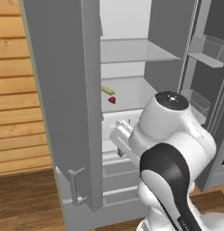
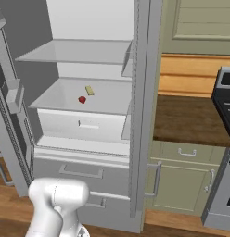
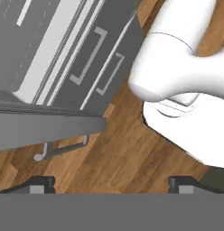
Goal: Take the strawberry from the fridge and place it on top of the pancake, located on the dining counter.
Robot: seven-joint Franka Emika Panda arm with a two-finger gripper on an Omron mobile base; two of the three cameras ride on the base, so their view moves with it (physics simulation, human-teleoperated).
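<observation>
I see the tiny strawberry [image 1: 112, 100] on the fridge [image 1: 64, 90] shelf; soft, so my open fingers [image 3: 41, 184] should pinch its sides lightly.

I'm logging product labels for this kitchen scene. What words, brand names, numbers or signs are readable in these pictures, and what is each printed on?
None: no readable text in any view.
The tall light-grey fridge carries no brand mark on its doors, shelves or drawers.
The tiny red strawberry and the pale yellow flat bar on the shelf are unmarked.
The green cabinet doors and the dark stove at the right edge show no lettering.
</observation>
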